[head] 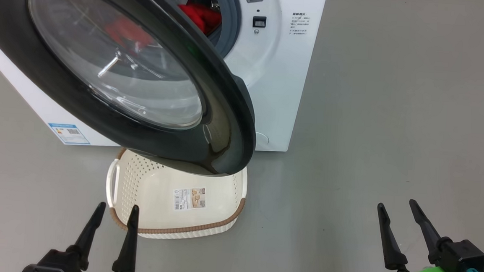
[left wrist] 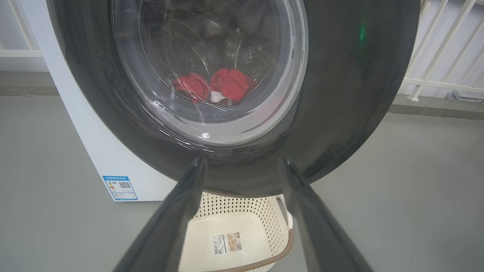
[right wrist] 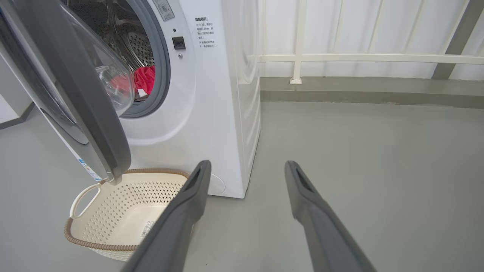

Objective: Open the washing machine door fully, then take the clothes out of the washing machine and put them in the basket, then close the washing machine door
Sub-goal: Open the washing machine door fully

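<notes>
Head view, low down: the left claw sits at about seven o'clock, its two dark fingers spread wide with nothing between them. The right claw sits at about four o'clock, spread wide too and holding nothing. Just past the left claw, at its one o'clock, the basket stands on the grey floor, with only a sticker inside. Up at the left claw's twelve o'clock hangs the washing machine door, big and round. It is only part way open, and its bottom edge hangs over the back of the basket. Behind it stands the washing machine, and the red clothes lie in the drum, near twelve o'clock in the picture. I think the door has to swing wider first. If a claw goes for the clothes now, its arm could bump the black rim, because the gap looks thin. A push on the wrong side could swing the door shut. Clothes pulled out through that gap could also slide off the door, miss the basket and land on the floor.
</notes>
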You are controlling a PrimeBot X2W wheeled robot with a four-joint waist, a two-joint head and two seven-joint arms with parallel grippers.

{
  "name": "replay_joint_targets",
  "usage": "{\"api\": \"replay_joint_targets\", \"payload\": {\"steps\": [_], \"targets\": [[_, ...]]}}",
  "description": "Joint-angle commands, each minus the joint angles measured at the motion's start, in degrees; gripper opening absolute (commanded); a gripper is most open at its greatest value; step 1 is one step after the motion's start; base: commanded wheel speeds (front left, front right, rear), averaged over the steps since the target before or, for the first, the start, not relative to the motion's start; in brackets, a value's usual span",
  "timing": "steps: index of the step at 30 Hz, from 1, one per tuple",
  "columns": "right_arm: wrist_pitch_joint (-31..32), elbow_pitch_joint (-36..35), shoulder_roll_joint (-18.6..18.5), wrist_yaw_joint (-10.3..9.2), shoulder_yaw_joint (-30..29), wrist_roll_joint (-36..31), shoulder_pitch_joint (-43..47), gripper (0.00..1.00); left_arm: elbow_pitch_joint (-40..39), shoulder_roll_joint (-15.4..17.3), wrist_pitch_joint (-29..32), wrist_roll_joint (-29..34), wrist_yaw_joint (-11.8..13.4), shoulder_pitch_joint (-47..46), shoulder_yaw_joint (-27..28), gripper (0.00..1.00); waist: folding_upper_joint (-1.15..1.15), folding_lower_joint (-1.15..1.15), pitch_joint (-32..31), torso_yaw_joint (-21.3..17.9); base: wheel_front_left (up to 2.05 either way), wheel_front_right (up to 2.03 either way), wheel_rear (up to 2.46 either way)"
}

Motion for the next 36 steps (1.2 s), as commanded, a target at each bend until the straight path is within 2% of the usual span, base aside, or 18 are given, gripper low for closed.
{"api": "replay_joint_targets", "payload": {"steps": [1, 15, 20, 21, 23, 26, 31, 33, 34, 36], "targets": [[-0.52, -1.18, -0.46, 0.37, 0.74, -0.89, -0.38, 1.00, -1.65, 0.63, -0.69, 0.50, -0.31, -0.48, 1.83, 1.00, 0.00, 0.00, -0.02, 0.00, 0.00, 0.00, 0.00], [-0.52, -1.22, 0.09, 0.37, 0.17, 0.36, -0.59, 1.00, -1.66, 0.61, -0.69, 0.42, -0.31, -0.15, 1.31, 1.00, 0.00, 0.00, -0.44, -0.01, 0.00, 0.00, 0.00], [-0.52, -0.51, 0.24, 0.37, 1.49, 5.12, -1.18, 1.00, -1.63, 0.60, -0.69, 0.30, -0.31, -0.10, 0.97, 1.00, 0.00, 0.00, -0.47, 0.27, 0.00, 0.00, 0.00], [-0.52, -0.43, 0.28, 0.37, 1.85, 6.87, -1.52, 0.78, -1.63, 0.60, -0.69, 0.27, -0.31, -0.09, 0.92, 1.00, 0.00, 0.00, -0.43, 0.31, 0.00, 0.00, 0.00], [-0.52, -0.77, 0.34, 0.37, 2.66, 10.90, -2.58, 0.00, -1.67, 0.60, -0.69, 0.18, -0.31, -0.12, 0.84, 1.00, 0.00, 0.00, -0.25, 0.38, 0.00, 0.00, 0.00], [-0.52, -1.60, 0.35, 0.37, 4.95, 17.48, -4.71, 0.00, -1.70, 0.60, -0.69, 0.08, -0.31, -0.24, 0.72, 1.00, 0.00, 0.00, 0.02, 0.49, 0.00, 0.00, 0.00], [-0.52, -2.43, -0.84, 0.37, 8.57, 32.60, -9.85, 0.00, -1.70, 0.60, -0.69, -0.04, -0.31, -0.61, 0.13, 1.00, 0.00, 0.00, 0.76, 0.89, 0.00, 0.00, 0.00], [-0.52, -2.99, -2.21, 0.37, 10.43, 39.37, -12.42, 0.00, -1.62, 0.60, -0.69, -0.13, -0.31, -1.00, -0.20, 1.00, 0.00, 0.00, 1.22, 1.22, 0.00, 0.00, 0.00], [-0.52, -2.99, -2.21, 0.37, 10.43, 39.37, -12.42, 0.00, -1.62, 0.60, -0.69, -0.13, -0.31, -1.00, -0.20, 1.00, 0.00, 0.00, 1.22, 1.22, 0.00, 0.00, 0.00], [-0.52, -3.58, -4.29, 0.37, 12.67, 45.67, -15.29, 0.00, -1.51, 0.60, -0.69, -0.28, -0.31, -1.40, -0.54, 1.00, 0.00, 0.00, 1.73, 1.64, 0.00, 0.00, 0.00]]}}
